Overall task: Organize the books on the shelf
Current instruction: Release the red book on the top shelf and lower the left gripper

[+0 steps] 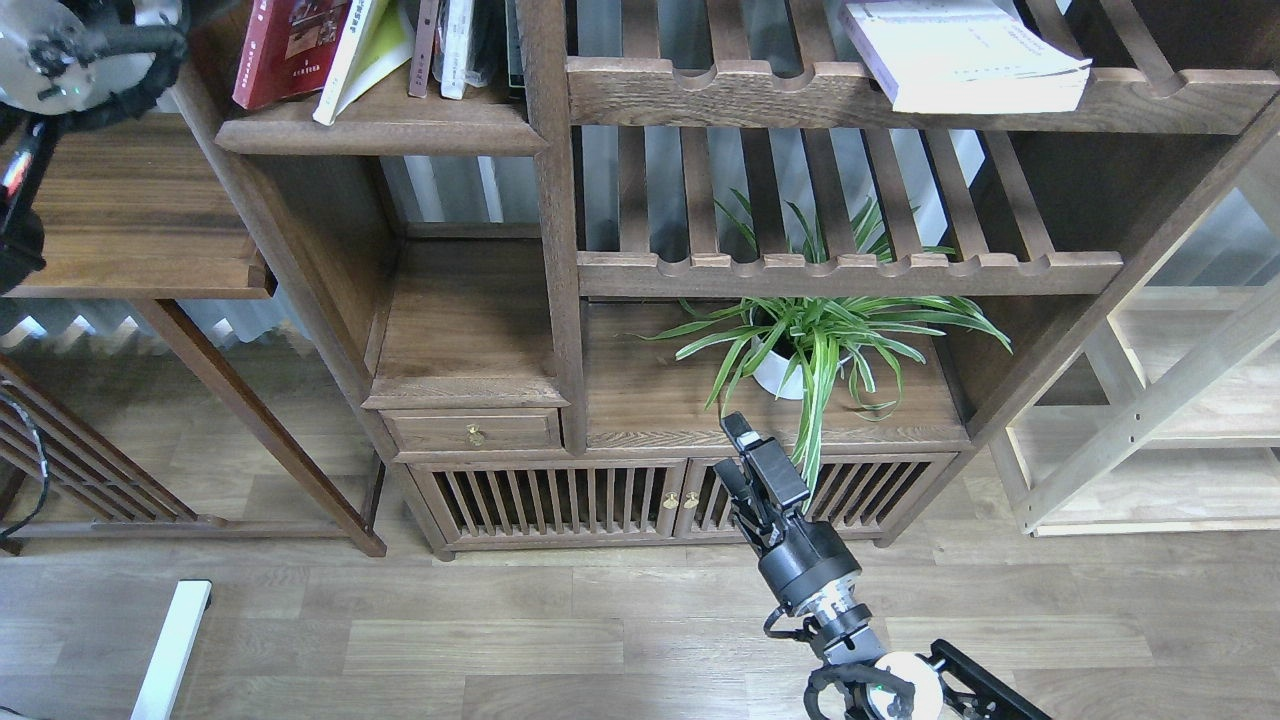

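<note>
Dark red book leans on the yellow-green book on the solid shelf. My left gripper: partly in view at the top left. My right gripper is empty, fingers close together, low by the cabinet.

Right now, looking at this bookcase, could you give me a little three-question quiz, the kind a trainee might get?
1. True or false: the thick pale book stands upright among the thin books.
2. Which thing sits nearest the right hand? A) the potted plant B) the dark red book C) the small drawer
3. Fill in: the dark red book leans on the solid shelf beside a ____-covered book.

Key
1. False: it lies flat on the slatted shelf at upper right.
2. A
3. yellow-green
</note>
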Robot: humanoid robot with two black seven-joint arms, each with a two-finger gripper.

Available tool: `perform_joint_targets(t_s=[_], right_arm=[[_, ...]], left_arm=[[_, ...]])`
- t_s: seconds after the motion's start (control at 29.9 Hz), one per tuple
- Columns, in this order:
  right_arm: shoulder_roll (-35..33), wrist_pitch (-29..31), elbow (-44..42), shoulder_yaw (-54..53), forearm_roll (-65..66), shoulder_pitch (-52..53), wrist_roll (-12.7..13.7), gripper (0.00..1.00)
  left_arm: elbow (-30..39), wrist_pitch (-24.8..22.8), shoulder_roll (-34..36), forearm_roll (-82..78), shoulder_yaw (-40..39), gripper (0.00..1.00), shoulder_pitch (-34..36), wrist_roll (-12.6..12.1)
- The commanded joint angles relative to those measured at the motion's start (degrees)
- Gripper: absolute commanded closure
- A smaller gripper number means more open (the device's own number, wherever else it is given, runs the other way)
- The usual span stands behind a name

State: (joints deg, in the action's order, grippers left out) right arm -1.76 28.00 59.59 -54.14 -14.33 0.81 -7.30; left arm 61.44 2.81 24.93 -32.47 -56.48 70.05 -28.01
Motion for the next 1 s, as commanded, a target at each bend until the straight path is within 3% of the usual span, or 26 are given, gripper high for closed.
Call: perform_joint_targets(t_s=[0.0,0.64,0.97], right_arm=[[0.00,0.00,0.00,0.09,0.00,-0.10,0.00,0.01],[0.61,0.00,-0.09,0.00,0.09,-1.77,0.00,0.01],[0.70,0.00,-0.09,-0.52,-0.09,-1.86,0.09,0.01]], left_arm=[[-0.62,0.09,-0.05,0.04,-0.20,0.47,1.40,0.01],[0.08,0.80,-0.50,0.57,-1.70,0.46,5.36,0.01],[12.27,2.63,5.21,1.09,-3.80,0.36,0.54,0.01]])
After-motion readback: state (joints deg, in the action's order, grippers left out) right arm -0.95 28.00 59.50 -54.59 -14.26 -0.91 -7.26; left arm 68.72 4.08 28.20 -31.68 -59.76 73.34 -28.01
